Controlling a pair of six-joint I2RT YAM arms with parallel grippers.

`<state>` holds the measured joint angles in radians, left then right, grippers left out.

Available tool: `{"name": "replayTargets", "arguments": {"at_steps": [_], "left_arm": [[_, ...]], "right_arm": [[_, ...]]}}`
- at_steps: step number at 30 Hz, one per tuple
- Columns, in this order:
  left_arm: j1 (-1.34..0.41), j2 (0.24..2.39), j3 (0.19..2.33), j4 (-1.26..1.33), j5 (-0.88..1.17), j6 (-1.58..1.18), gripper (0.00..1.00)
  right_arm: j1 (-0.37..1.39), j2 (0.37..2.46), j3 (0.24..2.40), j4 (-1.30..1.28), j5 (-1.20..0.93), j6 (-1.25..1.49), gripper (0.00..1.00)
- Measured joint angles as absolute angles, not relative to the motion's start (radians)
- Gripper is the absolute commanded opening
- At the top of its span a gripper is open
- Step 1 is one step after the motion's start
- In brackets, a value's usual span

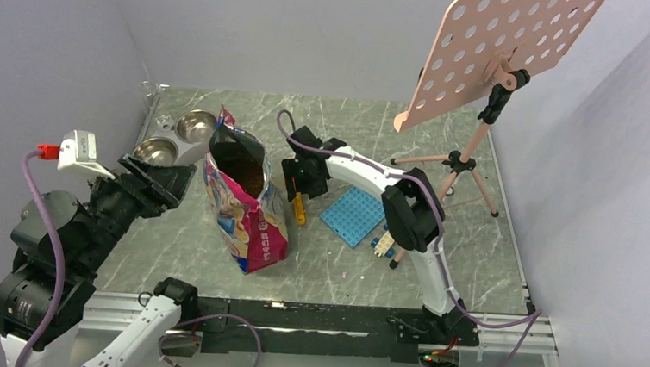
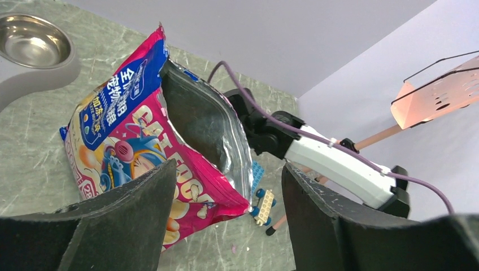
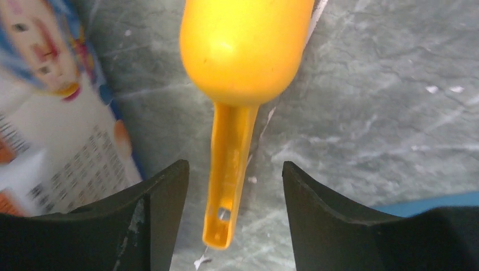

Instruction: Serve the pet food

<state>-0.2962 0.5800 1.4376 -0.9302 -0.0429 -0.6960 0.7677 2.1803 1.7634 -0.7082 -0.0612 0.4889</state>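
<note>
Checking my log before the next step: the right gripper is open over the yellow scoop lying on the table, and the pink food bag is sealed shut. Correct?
Not quite: the bag is open, its top gaping in the top view. The right gripper is indeed open over the scoop on the table.

My black right gripper [image 3: 234,186] hangs over an orange-yellow scoop [image 3: 243,56] — beside it the pink, cartoon-printed pouch [image 1: 245,221], dark-brown pet food [image 1: 241,167] inside; under it grey, white-veined table [image 3: 367,113].
</note>
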Motion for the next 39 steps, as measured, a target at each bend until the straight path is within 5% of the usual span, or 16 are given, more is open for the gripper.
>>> {"name": "replayTargets", "arguments": {"at_steps": [9,21,31,39], "left_arm": [[-0.296,0.564,1.424,-0.926,-0.023,-0.748,0.74],[-0.296,0.561,1.348,-0.614,0.088,-0.883,0.71],[-0.296,0.709,1.345,-0.373,0.296,-0.876,0.74],[-0.298,0.741,1.155,-0.017,0.514,-0.992,0.84]], "right_arm": [[0.769,2.244,1.802,-0.709,-0.049,0.436,0.00],[0.770,2.123,2.380,-0.927,0.037,0.384,0.00],[0.797,1.584,2.204,-0.552,-0.268,0.500,0.00],[0.803,1.579,2.093,-0.252,-0.485,0.706,0.00]]}}
